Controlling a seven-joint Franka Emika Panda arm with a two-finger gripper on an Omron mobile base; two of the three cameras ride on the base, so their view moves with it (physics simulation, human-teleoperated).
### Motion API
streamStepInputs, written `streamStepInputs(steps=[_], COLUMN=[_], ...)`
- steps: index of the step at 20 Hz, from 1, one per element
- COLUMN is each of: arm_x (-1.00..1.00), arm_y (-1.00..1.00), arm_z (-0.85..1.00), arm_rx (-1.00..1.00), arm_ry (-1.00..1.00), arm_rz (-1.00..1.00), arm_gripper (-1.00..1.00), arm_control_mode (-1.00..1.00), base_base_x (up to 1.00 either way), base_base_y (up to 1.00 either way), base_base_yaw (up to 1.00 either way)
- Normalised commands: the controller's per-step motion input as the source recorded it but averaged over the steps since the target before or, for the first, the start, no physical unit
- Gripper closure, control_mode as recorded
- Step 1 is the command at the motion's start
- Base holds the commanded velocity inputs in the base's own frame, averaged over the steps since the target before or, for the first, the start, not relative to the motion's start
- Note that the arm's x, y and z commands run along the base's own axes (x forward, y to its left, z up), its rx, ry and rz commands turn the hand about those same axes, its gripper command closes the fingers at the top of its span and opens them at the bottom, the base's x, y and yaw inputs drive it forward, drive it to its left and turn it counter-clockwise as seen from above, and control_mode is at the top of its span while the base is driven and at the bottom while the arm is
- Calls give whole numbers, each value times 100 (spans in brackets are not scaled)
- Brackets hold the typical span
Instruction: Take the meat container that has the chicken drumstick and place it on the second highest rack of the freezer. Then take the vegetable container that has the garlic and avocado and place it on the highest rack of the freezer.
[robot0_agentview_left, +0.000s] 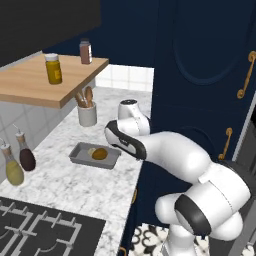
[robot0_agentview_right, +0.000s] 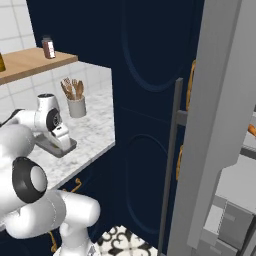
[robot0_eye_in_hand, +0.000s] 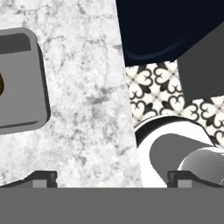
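On the far left of the left base view, two bottles (robot0_agentview_left: 20, 159) stand on the marble bench (robot0_agentview_left: 65, 185), with the black stove top (robot0_agentview_left: 45, 230) below them in the lower left corner. Up in the upper left is a wooden shelf (robot0_agentview_left: 30, 80) with a yellow jar (robot0_agentview_left: 53, 68) and a brown jar (robot0_agentview_left: 85, 51) on it. Under the shelf's right end sits a white cup of wooden spoons (robot0_agentview_left: 87, 110).

Near the middle of that view lies the grey tray (robot0_agentview_left: 95, 155) on the bench, close to the bench's edge. In it is the yellow-brown avocado (robot0_agentview_left: 99, 153) (a small pale bit beside it may be the garlic, too small to tell).

The white arm bends over the bench just right of the tray. In the hand view the claw (robot0_eye_in_hand: 112, 179) has its two tips wide apart at the bottom, holding nothing, and the tray is at the left edge.

On the right of the right base view, the grey freezer door (robot0_agentview_right: 220, 125) stands open, with grey drawers (robot0_agentview_right: 230, 220) in the lower right corner.
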Motion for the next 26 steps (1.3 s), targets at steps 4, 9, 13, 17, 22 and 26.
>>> streamStepInputs(steps=[4, 9, 13, 17, 22, 26], arm_x=[32, 70, 51, 38, 47, 28], arm_y=[2, 0, 0, 0, 8, 36], arm_z=[-34, -21, -33, -36, -30, -36], arm_rx=[0, 1, 0, 0, 0, 0], arm_ry=[0, 0, 1, 2, 1, 1], arm_rz=[-23, -1, 6, 6, 5, 1], arm_gripper=[-100, -100, -100, -100, -100, -100], arm_control_mode=[-100, -100, -100, -100, -100, -100], base_base_x=[0, 0, 0, 0, 0, 0], base_base_y=[0, 0, 0, 0, 0, 0], base_base_yaw=[0, 0, 0, 0, 0, 0])
